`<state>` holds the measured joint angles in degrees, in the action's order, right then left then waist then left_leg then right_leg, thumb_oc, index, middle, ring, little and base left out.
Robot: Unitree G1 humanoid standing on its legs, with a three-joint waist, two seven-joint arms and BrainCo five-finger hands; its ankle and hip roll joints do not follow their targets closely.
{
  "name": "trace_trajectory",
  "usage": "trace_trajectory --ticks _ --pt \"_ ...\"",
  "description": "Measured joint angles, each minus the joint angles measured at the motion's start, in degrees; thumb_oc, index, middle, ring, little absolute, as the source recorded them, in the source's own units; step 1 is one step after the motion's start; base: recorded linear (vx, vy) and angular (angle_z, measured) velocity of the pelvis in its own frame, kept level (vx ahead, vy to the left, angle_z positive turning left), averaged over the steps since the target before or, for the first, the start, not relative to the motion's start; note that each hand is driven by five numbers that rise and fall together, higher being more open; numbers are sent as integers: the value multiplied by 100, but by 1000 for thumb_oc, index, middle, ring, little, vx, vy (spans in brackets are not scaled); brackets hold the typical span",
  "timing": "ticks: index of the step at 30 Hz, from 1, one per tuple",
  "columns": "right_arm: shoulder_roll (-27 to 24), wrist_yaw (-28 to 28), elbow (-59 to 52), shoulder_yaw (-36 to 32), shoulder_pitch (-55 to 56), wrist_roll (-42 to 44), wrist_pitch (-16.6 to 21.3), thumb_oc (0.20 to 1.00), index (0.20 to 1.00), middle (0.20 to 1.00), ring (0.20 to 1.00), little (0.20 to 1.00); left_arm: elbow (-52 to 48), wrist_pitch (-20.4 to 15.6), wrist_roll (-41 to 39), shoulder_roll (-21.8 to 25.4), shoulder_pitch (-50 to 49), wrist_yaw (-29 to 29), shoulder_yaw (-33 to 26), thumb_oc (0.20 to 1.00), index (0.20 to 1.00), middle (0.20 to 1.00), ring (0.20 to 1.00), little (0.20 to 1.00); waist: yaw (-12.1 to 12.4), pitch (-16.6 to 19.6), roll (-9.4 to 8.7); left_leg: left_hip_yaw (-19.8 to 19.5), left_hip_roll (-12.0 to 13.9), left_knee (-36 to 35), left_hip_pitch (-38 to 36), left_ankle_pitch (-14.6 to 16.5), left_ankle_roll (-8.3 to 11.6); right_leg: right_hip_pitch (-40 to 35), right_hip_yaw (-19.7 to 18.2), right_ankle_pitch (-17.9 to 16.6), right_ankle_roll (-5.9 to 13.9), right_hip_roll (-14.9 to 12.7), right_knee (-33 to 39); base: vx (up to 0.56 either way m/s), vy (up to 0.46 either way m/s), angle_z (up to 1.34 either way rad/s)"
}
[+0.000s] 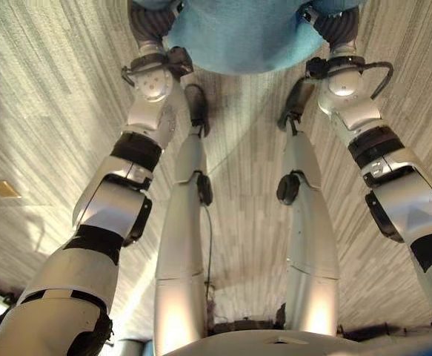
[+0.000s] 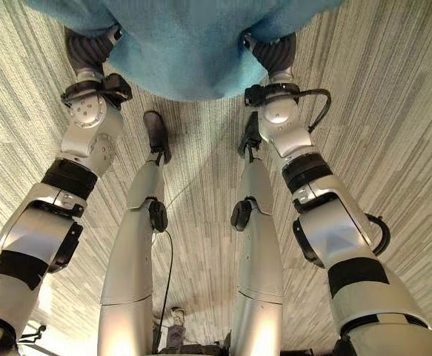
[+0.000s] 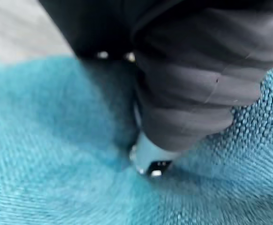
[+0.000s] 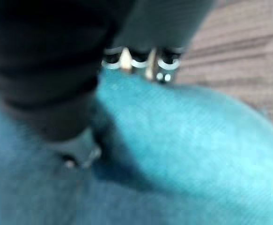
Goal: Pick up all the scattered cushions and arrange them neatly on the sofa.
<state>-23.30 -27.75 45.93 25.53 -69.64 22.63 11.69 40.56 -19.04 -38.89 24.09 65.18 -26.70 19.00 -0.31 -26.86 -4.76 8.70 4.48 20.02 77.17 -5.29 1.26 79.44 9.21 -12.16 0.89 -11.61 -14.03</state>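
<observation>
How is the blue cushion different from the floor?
The cushion is plain blue; the floor is grey with thin stripes. The cushion is puffy and dented where the left hand and right hand grip it; the floor lies flat below it.

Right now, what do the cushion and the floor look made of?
Cushion: teal woven fabric, matte; a coarse weave shows close up, and it dents under the hands, so probably soft-filled. Floor: likely low-pile carpet or textured vinyl with fine grey-beige streaks; can't tell which.
</observation>
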Motion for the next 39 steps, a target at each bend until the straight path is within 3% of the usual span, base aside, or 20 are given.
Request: trace_trajectory --ticks 1,2,3,5,6,7,8,9,14,17,18,19,22,26,28,30,33,34,37,39 --pt "-60 98 -186 -4 42 1 -34 200 200 200 200 200 -205 3 1 41 -111 4 -149 200 200 200 200 200 -14 -255 93 8 -2 -114 -403 -79 -16 -440 65 -95 -78 -2 123 -126 25 5" --pt "-29 144 -225 6 229 -2 -103 200 200 200 200 200 -243 10 4 25 -363 7 -179 200 200 200 200 200 -17 -268 89 -3 -17 -271 -764 -110 2 -833 87 -141 -69 16 345 -92 10 6" --pt "84 273 -682 8 1278 -146 -61 200 200 200 200 200 -796 -73 31 -259 -1577 22 -328 200 200 200 200 200 -47 780 163 -64 -77 -417 -602 -48 50 -647 88 -38 118 0 380 -137 -10 6" --pt "219 263 -913 -81 1601 -155 28 200 200 200 200 200 -1258 -165 36 -455 -2091 36 -433 200 200 200 200 200 -10 914 198 -114 -122 -460 -798 -111 -2 -819 128 41 171 -38 285 -173 -75 13" --pt "153 264 -1292 -195 1783 -161 -67 200 200 200 200 200 -1750 -154 247 -583 -2478 62 -637 200 200 200 200 200 32 778 219 -124 -177 -806 -1150 -284 13 -1040 198 38 164 -71 273 -117 -87 25" --pt "170 274 -1560 -244 1986 -226 -100 200 200 200 200 200 -1957 -143 250 -706 -2893 60 -767 200 200 200 200 200 118 -18 243 -256 -174 -1317 -2506 -427 129 -2302 409 167 111 -77 420 -34 -64 26" --pt "346 328 -1903 -203 2664 -486 -5 200 200 200 200 200 -2067 -214 424 -803 -3671 143 -761 200 200 200 200 200 174 829 248 -330 -178 -1508 -2604 -426 165 -2315 431 320 210 -69 376 13 -51 18" --pt "441 365 -2053 -247 2787 -601 66 200 200 200 200 200 -2155 -249 476 -742 -3880 181 -801 200 200 200 200 200 175 985 265 -316 -197 -1610 -2935 -418 175 -2598 444 393 248 -95 373 59 -48 9" --pt "540 631 -2147 -241 3607 -667 72 200 200 200 200 200 -2318 -250 655 -720 -4437 586 -814 200 200 200 200 200 280 1045 365 -397 -236 -1814 -4725 -302 298 -4413 616 626 371 -145 495 42 -39 6" --pt "686 944 -2225 -240 4480 -789 71 200 200 200 200 200 -2344 -247 647 -905 -5468 915 -787 200 200 200 200 200 283 1343 567 -452 -191 -2158 -5851 -164 327 -5701 741 564 460 -23 1112 216 -58 1" --pt "763 977 -2224 -216 4825 -828 71 200 200 200 200 200 -2339 -247 642 -1037 -5883 925 -744 200 200 200 200 200 282 1672 571 -445 -179 -2281 -6052 -148 339 -5948 753 515 482 30 1349 180 -49 3" --pt "780 1047 -2235 -212 5096 -858 72 200 200 200 200 200 -2330 -243 640 -1086 -6169 1017 -683 200 200 200 200 200 294 1986 585 -460 -162 -2396 -6134 -157 326 -6119 817 423 482 86 1607 276 -114 3" --pt "737 1204 -2233 -314 5425 -1001 50 200 200 200 200 200 -2285 -162 639 -1127 -6511 1178 -684 200 200 200 200 200 294 2045 616 -506 -135 -2524 -6446 -155 328 -6553 897 299 456 166 1929 167 -92 9" --pt "615 1297 -2232 -481 5727 -1048 -7 200 200 200 200 200 -2207 23 627 -1127 -6683 1474 -521 200 200 200 200 200 297 2103 666 -784 -29 -2496 -6585 -159 326 -6857 1102 423 445 325 1929 168 -138 28" --pt "587 1304 -2232 -627 5939 -1059 -6 200 200 200 200 200 -2158 93 627 -1132 -6683 1538 -358 200 200 200 200 200 342 2098 667 -1131 61 -2131 -6534 -88 444 -7214 1481 617 414 436 1932 120 -118 83" --pt "621 1307 -2232 -699 5864 -1058 -6 200 200 200 200 200 -2106 93 628 -1089 -6582 1537 -347 200 200 200 200 200 462 2095 661 -1255 177 -1785 -6401 -64 484 -7347 1626 716 268 552 1957 116 21 48" --pt "637 1308 -2254 -706 5840 -1055 1 200 200 200 200 200 -2104 99 649 -1052 -6580 1544 -337 200 200 200 200 200 395 2087 656 -1094 70 -1794 -6343 101 545 -7349 1589 736 234 526 1927 91 115 -4" --pt "644 1317 -2253 -714 5848 -1054 0 200 200 200 200 200 -2106 100 688 -1040 -6571 1555 -332 200 200 200 200 200 402 2095 663 -1089 -22 -1932 -6425 145 462 -7258 1475 705 226 514 1868 64 168 -37" --pt "694 1325 -2254 -744 5862 -1056 -18 200 200 200 200 200 -2102 201 703 -958 -6481 1556 -363 200 200 200 200 200 408 1999 468 -994 -276 -1932 -6455 112 277 -6987 1086 551 334 334 1761 162 226 -56" --pt "750 1389 -2245 -699 5937 -1058 -102 200 200 200 200 200 -2101 264 702 -960 -6682 1559 -443 200 200 200 200 200 422 1971 420 -745 -359 -1995 -6799 206 94 -7175 866 509 392 198 1771 145 195 -47"
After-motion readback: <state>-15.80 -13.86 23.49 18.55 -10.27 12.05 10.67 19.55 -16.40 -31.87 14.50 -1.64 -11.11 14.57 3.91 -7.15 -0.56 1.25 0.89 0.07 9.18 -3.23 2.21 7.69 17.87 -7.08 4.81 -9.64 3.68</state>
